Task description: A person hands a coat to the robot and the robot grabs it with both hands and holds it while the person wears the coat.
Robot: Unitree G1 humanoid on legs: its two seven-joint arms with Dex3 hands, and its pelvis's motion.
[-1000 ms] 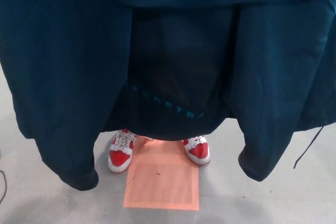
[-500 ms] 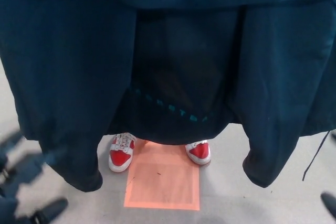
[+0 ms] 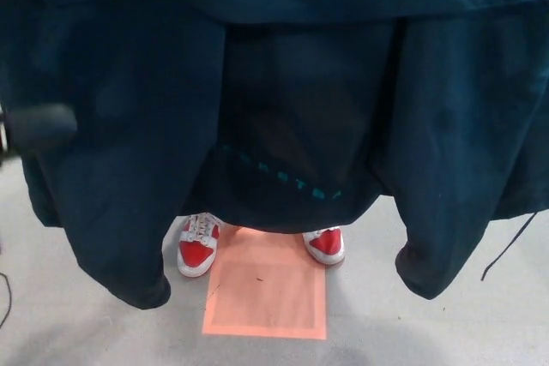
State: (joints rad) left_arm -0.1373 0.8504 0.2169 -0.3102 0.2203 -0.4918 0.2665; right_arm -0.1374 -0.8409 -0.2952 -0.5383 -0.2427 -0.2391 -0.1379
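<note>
Coat [image 3: 283,66] fills nearly the whole head view. It is dark blue-green and hangs spread wide above the mat [image 3: 266,289], its top edge cut off by the frame. The mat is a pale orange square, flat on the grey floor [image 3: 103,332], with a lighter border round a slightly darker centre.

Two sleeves hang down. The left sleeve [image 3: 129,246] ends with its cuff just left of the mat's left edge, clear of the floor. The right sleeve [image 3: 437,255] ends right of the mat, at about the same height. Between them the coat's inside shows darker, almost black. Along its lower hem, straight above the mat, runs a slanted line of teal lettering [image 3: 283,176], too small to read. A thin dark cord [image 3: 510,246] dangles from the coat well right of the mat.

The person's shoes [image 3: 197,246] are red and white with white laces. One is at the mat's top left corner, the other at its top right, toes pointing toward me. The coat hem covers the legs.

My left hand [image 3: 39,126] is only a blurred dark shape at the frame edge, far up and left of the mat, against the coat's left side. Can't tell if its fingers are spread or closed, or if it touches the cloth. My right hand doesn't show anywhere.

A thin cable [image 3: 4,297] curves along the floor, far left of the mat.
</note>
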